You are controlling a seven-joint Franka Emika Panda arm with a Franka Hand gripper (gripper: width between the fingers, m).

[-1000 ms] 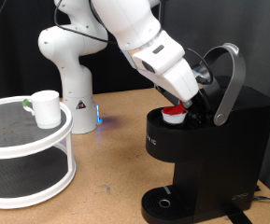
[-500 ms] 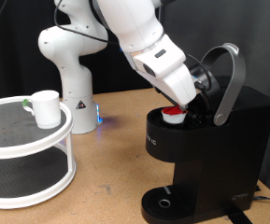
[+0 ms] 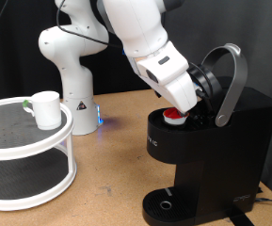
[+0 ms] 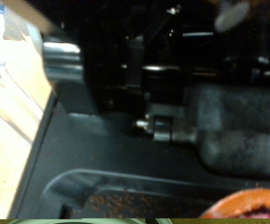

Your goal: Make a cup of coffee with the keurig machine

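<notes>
The black keurig machine (image 3: 225, 155) stands at the exterior view's right with its silver arched lid handle (image 3: 232, 80) raised. A small pod with a red top (image 3: 176, 115) sits in its open chamber. My gripper (image 3: 200, 94) hangs just above the chamber, under the raised lid, and its fingertips are hidden against the black machine. The wrist view shows the dark inside of the machine (image 4: 125, 93) very close, with the pod's red rim (image 4: 258, 207) at one corner. The white cup (image 3: 47, 108) stands on a round white stand at the exterior view's left, far from the gripper.
The two-tier round white stand (image 3: 27, 151) fills the exterior view's lower left. My white robot base (image 3: 72, 75) with a blue light stands behind it. The round drip tray (image 3: 164, 204) lies at the machine's foot. A wooden tabletop (image 3: 112, 160) lies between them.
The arm has shifted slightly down over the chamber. The pod, the lid and the cup have not moved.
</notes>
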